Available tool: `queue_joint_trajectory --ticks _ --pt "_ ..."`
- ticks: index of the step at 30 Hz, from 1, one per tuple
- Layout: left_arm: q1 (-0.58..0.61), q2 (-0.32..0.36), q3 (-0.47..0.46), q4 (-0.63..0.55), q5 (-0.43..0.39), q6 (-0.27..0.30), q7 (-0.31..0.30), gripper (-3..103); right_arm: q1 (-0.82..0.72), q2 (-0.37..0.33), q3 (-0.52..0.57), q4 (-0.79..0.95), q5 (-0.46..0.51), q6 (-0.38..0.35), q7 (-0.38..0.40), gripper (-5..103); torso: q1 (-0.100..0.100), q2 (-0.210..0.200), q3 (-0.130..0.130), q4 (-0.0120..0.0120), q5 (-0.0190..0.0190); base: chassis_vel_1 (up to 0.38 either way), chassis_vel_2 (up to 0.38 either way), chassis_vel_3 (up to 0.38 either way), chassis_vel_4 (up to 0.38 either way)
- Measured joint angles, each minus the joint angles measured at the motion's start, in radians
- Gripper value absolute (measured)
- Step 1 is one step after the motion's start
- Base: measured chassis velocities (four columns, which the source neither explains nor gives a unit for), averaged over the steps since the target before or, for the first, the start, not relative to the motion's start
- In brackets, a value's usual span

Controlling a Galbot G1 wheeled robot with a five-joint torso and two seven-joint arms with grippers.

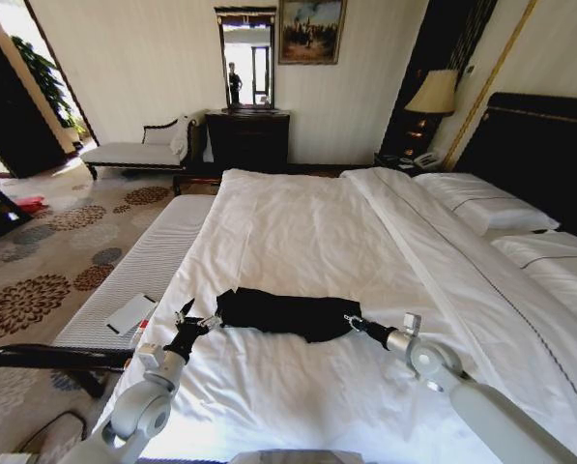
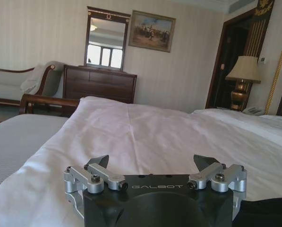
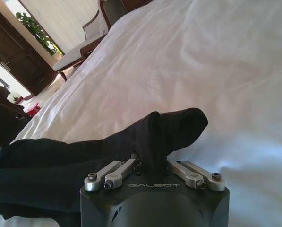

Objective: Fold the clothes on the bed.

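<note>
One black T-shirt (image 1: 286, 314) lies on the bed (image 1: 298, 222); right gripper (image 3: 152, 163) jaws pinch it, left gripper (image 2: 152, 165) jaws spread empty.

Daylight enters from upper left of the head view, blowing out the doorway (image 1: 8, 24). White bed (image 1: 298, 232) bright; black T-shirt (image 1: 283, 314) loses detail. Lamp (image 1: 433, 92) is unlit. Frame edges bow.

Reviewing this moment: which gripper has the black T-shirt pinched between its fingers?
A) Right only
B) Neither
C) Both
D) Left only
A: in the right wrist view the right gripper is closed on a fold of the black T-shirt, while the left gripper stands open over the bed.
</note>
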Motion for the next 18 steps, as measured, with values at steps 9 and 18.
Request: queue_joint_trajectory --ticks 9,18 --pt "-0.002 -0.015 -0.004 0.003 0.019 -0.014 0.010 100 0.000 -0.092 0.050 0.089 0.035 -0.005 0.034 8 0.000 0.000 0.000 0.0000 -0.0002 0.000 0.000 0.000 0.000" --pt "-0.006 -0.015 -0.006 -0.004 0.019 0.002 0.010 100 0.009 -0.138 0.061 0.117 0.045 -0.009 0.051 8 0.000 0.000 0.000 -0.0001 -0.0002 0.000 0.000 0.000 0.000"
